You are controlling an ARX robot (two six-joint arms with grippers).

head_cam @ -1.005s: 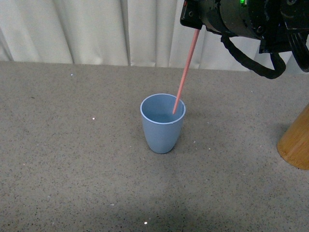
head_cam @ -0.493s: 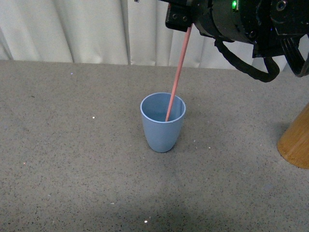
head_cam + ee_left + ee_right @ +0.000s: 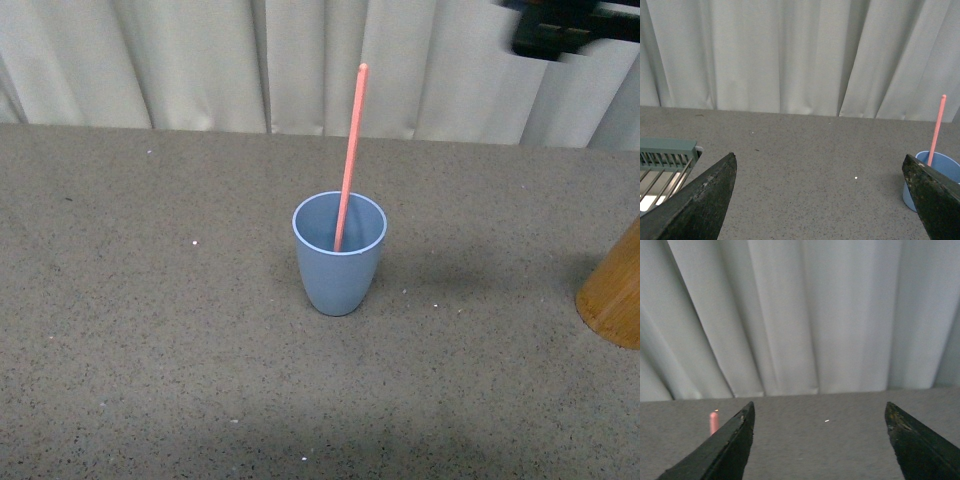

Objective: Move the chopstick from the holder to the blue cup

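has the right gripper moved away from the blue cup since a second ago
Yes. It held the chopstick above the blue cup; now it has let go and pulled up and right, toward the frame's top corner.

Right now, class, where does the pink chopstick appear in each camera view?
Front view: the chopstick stands in the blue cup, centre.
Left wrist view: far right, rising from the cup.
Right wrist view: only its tip, lower left.
Shared landmark: the pale curtain.

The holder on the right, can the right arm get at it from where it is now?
Probably yes. The right hand is open and empty, and nothing stands around the holder; the cup sits well aside.
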